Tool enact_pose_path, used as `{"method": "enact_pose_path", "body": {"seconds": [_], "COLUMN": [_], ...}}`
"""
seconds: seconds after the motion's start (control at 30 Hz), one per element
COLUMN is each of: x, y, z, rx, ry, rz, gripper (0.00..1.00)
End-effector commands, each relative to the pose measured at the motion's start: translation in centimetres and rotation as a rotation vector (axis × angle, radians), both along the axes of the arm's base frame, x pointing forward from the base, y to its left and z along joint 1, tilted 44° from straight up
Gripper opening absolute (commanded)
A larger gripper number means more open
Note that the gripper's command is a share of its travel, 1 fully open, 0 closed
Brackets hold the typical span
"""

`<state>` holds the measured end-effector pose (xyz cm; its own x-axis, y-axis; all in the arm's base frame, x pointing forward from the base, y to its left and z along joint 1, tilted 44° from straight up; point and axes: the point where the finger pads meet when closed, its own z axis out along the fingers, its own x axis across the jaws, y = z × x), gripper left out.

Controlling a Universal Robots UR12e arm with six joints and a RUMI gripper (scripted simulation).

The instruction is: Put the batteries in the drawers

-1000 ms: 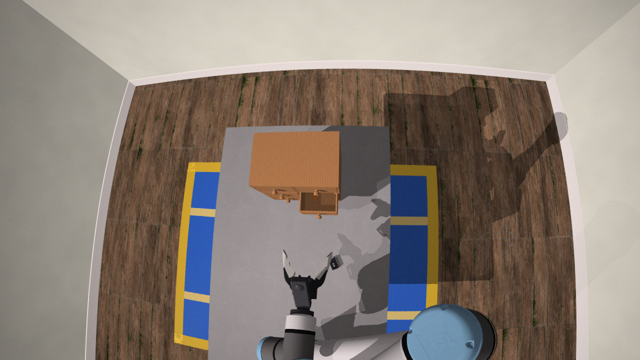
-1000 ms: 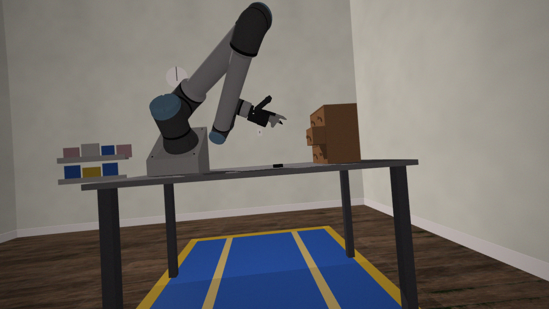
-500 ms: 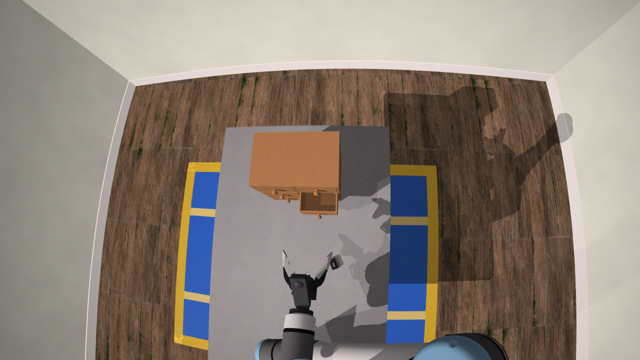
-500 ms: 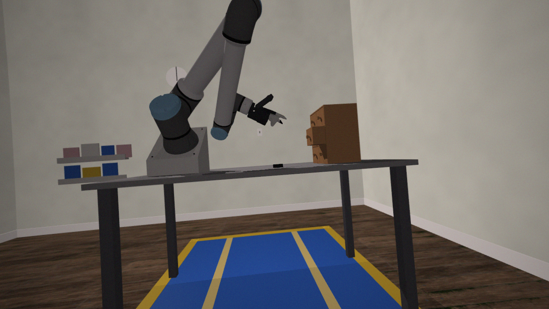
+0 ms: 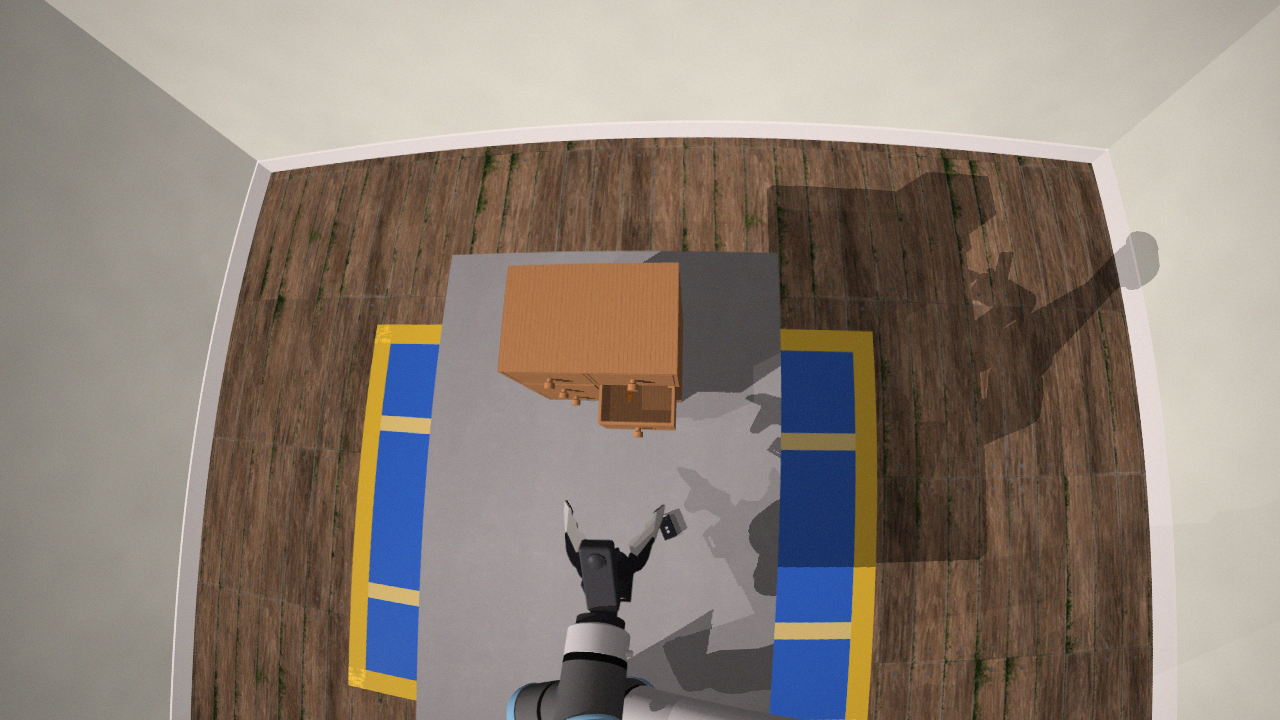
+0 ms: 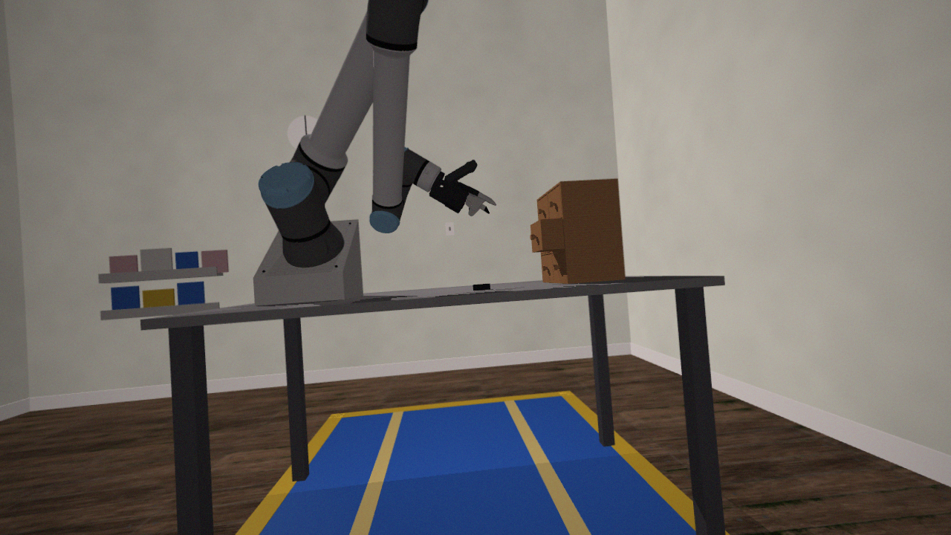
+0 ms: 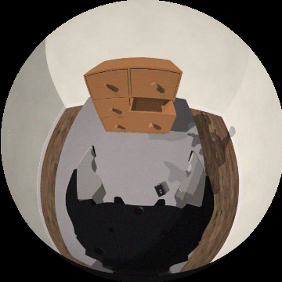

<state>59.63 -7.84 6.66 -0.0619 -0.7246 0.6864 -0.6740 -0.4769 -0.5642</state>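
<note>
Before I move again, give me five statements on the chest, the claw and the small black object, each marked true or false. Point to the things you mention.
1. The claw [image 5: 615,508] [image 7: 142,150] is open. True.
2. The chest [image 5: 590,317] [image 6: 594,229] [image 7: 135,63] lies on its side. False: it stands upright.
3. The right drawer of the middle row [image 5: 637,426] [image 6: 546,235] [image 7: 152,117] is pulled out. True.
4. The small black object [image 5: 669,526] [image 6: 481,286] [image 7: 160,190] is inside that drawer. False: it is on the table [image 5: 501,465] [image 6: 665,281] [image 7: 125,164].
5. The top-left drawer [image 7: 103,81] is shut. True.

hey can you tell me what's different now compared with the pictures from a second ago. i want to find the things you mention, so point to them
The upper arm and elbow swung: in the exterior view the elbow went up toward the top edge. The end effector [image 5: 614,506] [image 6: 492,205] [image 7: 142,150] barely shifted; nothing was visibly grabbed or released. The chest [image 5: 590,317] [image 6: 591,229] [image 7: 110,84], its pulled-out drawer [image 5: 637,425] [image 6: 551,235] [image 7: 150,117] and the small black object [image 5: 668,528] [image 6: 481,287] [image 7: 159,190] stayed put.
</note>
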Motion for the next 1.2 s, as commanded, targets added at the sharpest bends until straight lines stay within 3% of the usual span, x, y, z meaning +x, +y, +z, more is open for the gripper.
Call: {"method": "enact_pose_path", "body": {"seconds": [0.0,1.17], "x": [0.06,0.2], "y": [0.1,0.71], "z": [0.08,0.74], "rx": [0.004,0.021], "ry": [0.03,0.229], "rz": [-0.029,-0.217], "gripper": [1.0,1.0]}}
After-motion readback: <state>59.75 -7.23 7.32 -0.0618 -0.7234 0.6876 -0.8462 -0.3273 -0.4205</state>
